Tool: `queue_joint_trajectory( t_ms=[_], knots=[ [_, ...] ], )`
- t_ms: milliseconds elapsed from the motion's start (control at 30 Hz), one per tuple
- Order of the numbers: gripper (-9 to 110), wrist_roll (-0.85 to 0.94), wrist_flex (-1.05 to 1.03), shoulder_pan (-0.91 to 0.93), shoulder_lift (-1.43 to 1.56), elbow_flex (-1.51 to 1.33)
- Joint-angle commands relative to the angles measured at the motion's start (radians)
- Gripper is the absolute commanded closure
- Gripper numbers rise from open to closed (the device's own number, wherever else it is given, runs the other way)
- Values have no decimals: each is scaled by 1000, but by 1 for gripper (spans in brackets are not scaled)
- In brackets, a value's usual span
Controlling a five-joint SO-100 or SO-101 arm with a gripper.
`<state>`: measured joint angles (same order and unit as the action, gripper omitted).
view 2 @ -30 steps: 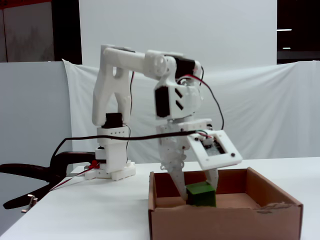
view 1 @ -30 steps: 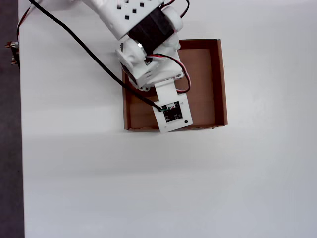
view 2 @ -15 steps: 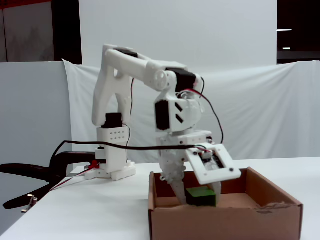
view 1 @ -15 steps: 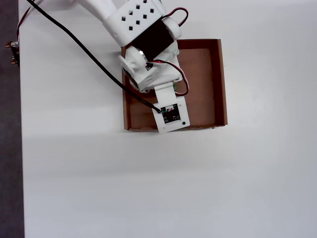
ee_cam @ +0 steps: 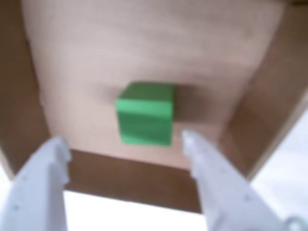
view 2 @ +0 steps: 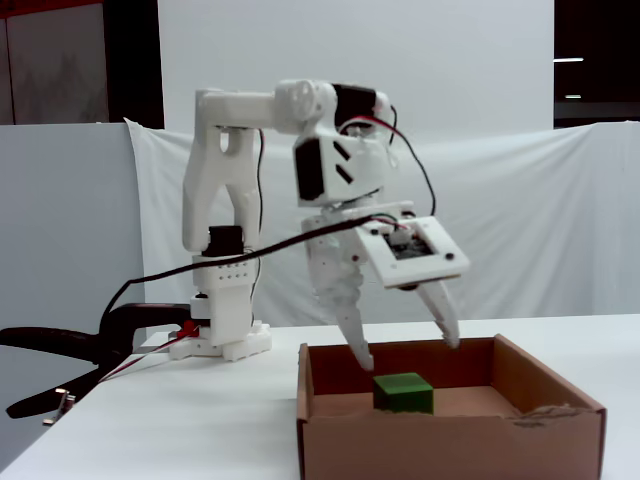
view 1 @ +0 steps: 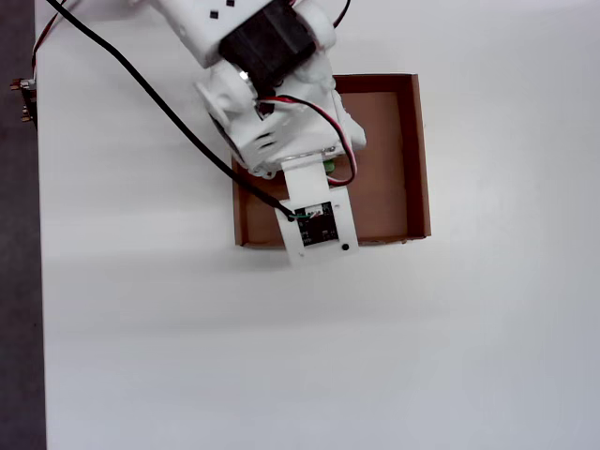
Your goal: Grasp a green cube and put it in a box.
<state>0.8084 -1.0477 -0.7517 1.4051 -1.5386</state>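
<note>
Fixed view, left to right. The arm's base stands on the white table (view 2: 150, 440) at the left, well apart from the box (view 2: 450, 440), with bare table between them. The box sits at the right foreground; its near wall is upright, with a ragged patch along the top edge toward the right corner. The green cube (view 2: 404, 392) rests on the box floor, left of centre, clear of the near wall and of both side walls. Above it hangs the gripper (view 2: 408, 354), fingers spread wide, one fingertip on each side of the cube, nothing between them. The tips sit at about the height of the box rim and do not touch the cube.

Wrist view, left to right. The left wall of the box rises at the frame edge, then open floor, then the cube, then more open floor to the right wall. The picture is blurred. Both white fingers (ee_cam: 41, 183) enter from below, parted wider than the cube.

Overhead view. The arm covers the left part of the box; only a green sliver (view 1: 330, 165) shows. The right part of the floor lies bare up to the right wall (view 1: 418, 159).
</note>
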Motion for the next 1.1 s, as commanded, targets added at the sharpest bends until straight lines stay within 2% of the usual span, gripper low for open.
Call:
queue_joint_trajectory(
  t_ms=[0,333,533,800,1067],
  knots=[
    [69,-6,-14,20,97,57],
    [72,-21,-67,98,301,-6],
    [81,-12,-83,160,431,-72],
    [83,37,-77,262,592,-225],
    [84,127,23,344,810,-480]
  ],
)
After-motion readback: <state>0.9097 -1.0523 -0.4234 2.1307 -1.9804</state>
